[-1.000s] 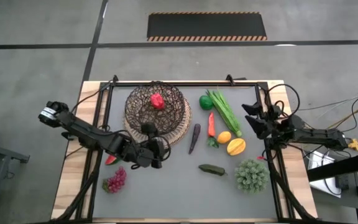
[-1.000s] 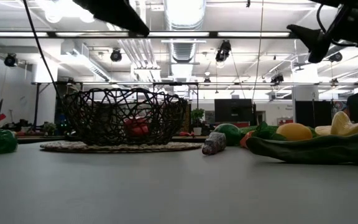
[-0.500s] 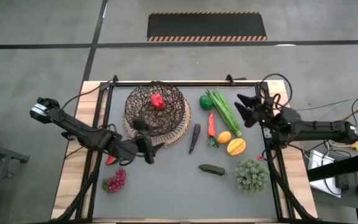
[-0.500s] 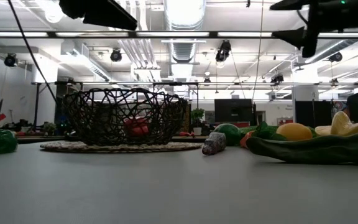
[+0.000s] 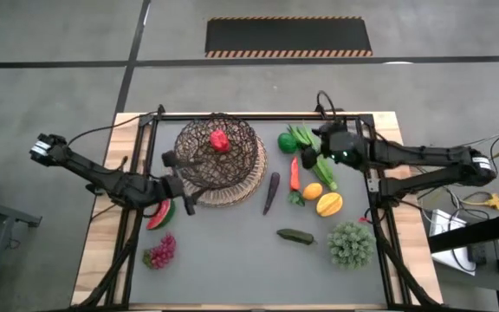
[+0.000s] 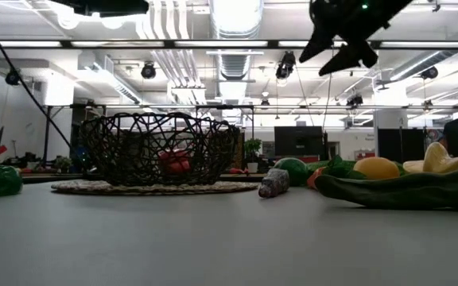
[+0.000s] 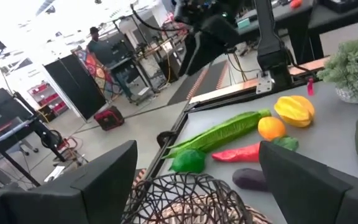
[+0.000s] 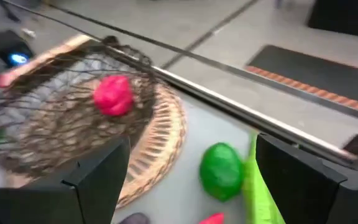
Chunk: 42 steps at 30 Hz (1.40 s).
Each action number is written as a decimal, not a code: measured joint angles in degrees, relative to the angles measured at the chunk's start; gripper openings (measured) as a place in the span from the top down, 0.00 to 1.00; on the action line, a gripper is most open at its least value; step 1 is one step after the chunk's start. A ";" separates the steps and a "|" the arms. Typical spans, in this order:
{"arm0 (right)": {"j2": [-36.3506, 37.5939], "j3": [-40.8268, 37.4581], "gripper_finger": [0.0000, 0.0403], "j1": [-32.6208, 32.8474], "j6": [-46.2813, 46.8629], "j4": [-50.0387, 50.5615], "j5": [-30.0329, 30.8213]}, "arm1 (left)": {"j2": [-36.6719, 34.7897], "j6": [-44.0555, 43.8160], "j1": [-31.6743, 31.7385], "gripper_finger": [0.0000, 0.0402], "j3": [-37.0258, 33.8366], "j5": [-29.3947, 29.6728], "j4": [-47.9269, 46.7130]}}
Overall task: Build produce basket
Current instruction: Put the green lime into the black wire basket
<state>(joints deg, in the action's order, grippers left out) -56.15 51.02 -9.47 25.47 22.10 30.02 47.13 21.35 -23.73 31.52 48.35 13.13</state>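
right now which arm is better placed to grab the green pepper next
Right. The right gripper hangs open above the long green stalks, beside the green pepper; the left gripper sits across the basket.

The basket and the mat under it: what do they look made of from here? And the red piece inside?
The basket looks like dark brown openwork wire or wicker: thin crossing strands with gaps you can see through; which of the two I cannot tell. The mat beneath looks like tan woven fibre, with ribs radiating to its rim. The red piece looks like smooth moulded plastic, probably a toy pepper.
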 joint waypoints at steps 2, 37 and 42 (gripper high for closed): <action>-4.10 3.30 0.18 -1.68 -0.06 5.33 -0.20 | -1.13 0.00 0.00 0.21 -0.34 -0.04 0.24; -44.62 23.87 0.18 -20.92 -12.70 14.01 -21.46 | -2.29 1.88 0.00 0.21 -0.45 -0.08 0.07; -45.48 23.83 0.18 -20.90 -12.65 14.07 -21.48 | -2.29 1.88 0.00 0.21 -0.45 -0.08 0.11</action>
<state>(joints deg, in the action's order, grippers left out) -101.63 74.85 -30.37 12.83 36.16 8.54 44.84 23.22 -23.73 31.07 48.27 13.23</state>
